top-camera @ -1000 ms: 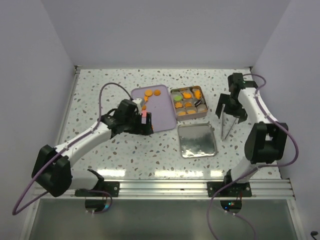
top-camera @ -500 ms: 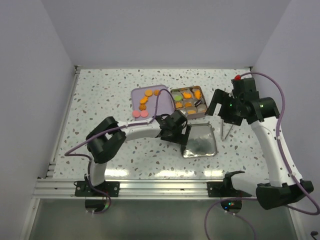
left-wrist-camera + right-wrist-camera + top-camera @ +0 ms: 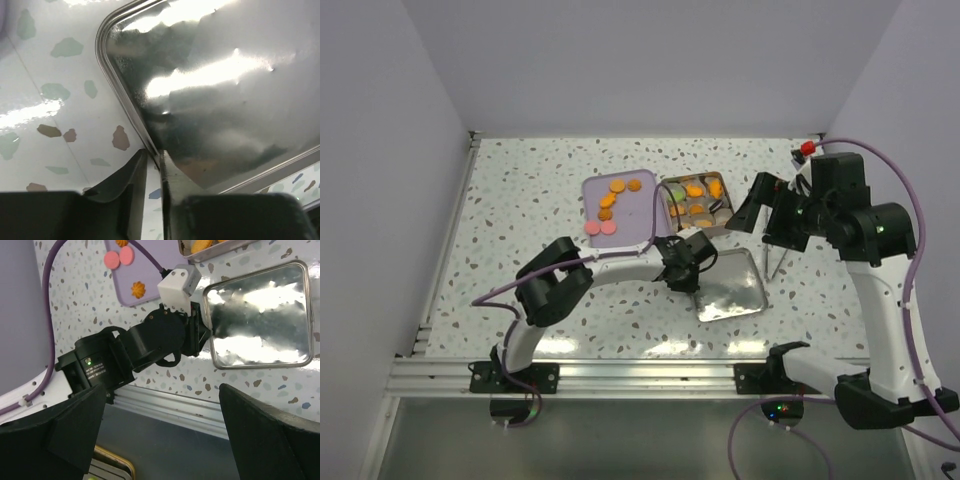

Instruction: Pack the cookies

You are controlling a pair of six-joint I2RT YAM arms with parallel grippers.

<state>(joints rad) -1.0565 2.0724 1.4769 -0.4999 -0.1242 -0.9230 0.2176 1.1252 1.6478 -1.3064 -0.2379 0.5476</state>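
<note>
The left claw (image 3: pixel 152 157) is nipped narrow on the left rim of the flat metal lid (image 3: pixel 225 100), one finger outside on the speckled surface (image 3: pixel 520 200) and the other inside the lid. A second ago this claw stood wide over the near-left corner of the lilac tray (image 3: pixel 630 215); half a second ago it had swung across to the lid's left edge, and since then it has closed there. The lid has turned a little and slid toward the right edge of the surface.

The cookies (image 3: pixel 617 187) lie in two places. Several orange ones and two pink ones sit on the left half of the tray, laid out as they were half a second ago. More orange ones, with a green and a black one, fill the square tin (image 3: pixel 692 175) just beside the tray's right edge.

The right claw (image 3: pixel 161 387) hangs wide and empty high over the right side of the surface, as wide as before; its arm has lifted and come nearer since a second ago.
</note>
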